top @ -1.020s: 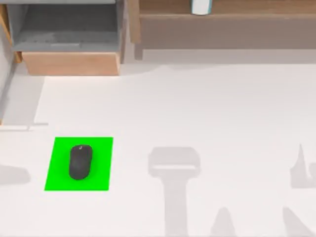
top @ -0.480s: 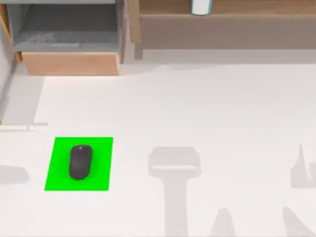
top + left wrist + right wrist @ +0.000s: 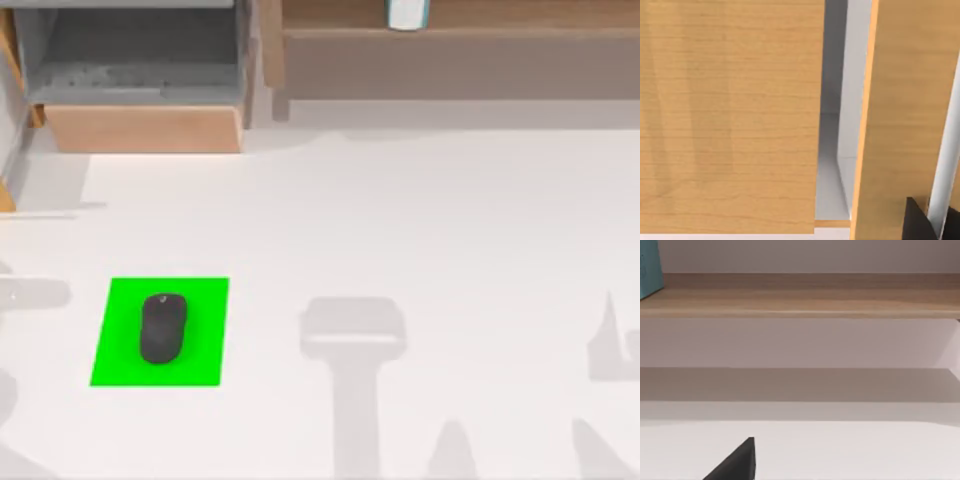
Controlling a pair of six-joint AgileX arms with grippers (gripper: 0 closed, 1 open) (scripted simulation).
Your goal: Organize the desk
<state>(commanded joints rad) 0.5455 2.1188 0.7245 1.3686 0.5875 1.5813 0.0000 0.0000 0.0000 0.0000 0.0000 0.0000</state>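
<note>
Jaw state cannot be told for either AgileX arm; the mouse (image 3: 162,327) sits on the green mat (image 3: 205,300), drawer (image 3: 140,90) beyond it open on the desk (image 3: 420,230).

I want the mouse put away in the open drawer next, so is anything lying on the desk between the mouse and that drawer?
Nothing visible does. The mouse sits on the green mat, and the desk between it and the open drawer looks bare.

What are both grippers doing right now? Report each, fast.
Left gripper: close to the wooden cabinet; state cannot be told.
Right gripper: over the desk; state cannot be told.
</note>
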